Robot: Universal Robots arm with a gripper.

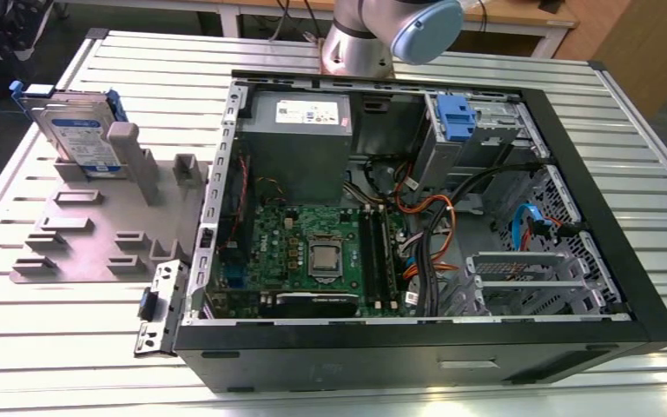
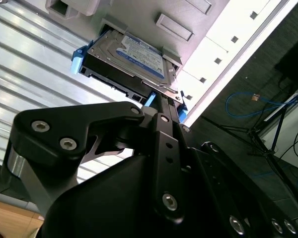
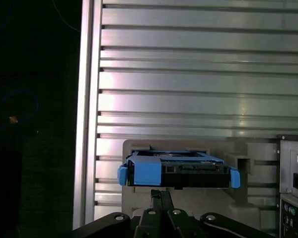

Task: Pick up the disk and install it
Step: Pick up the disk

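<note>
The disk (image 1: 79,135) stands upright on its edge in a slot of the grey holder (image 1: 90,226), at the exterior view's left on the slatted table. It is silver-grey with a blue-and-white label and a blue bracket. In both wrist views the disk (image 3: 179,168) (image 2: 134,59) lies straight beyond my gripper (image 3: 161,196) (image 2: 156,101), which hangs over it and apart from it. The black fingers (image 3: 158,198) look pressed together with nothing between them.
An open computer case (image 1: 611,287) covers the middle and right of the table. Inside are a grey power-supply box (image 1: 299,126), a green motherboard (image 1: 310,252), orange and blue cables, and a drive bay with a blue clip (image 1: 455,117). The arm's base (image 1: 363,39) stands behind the case.
</note>
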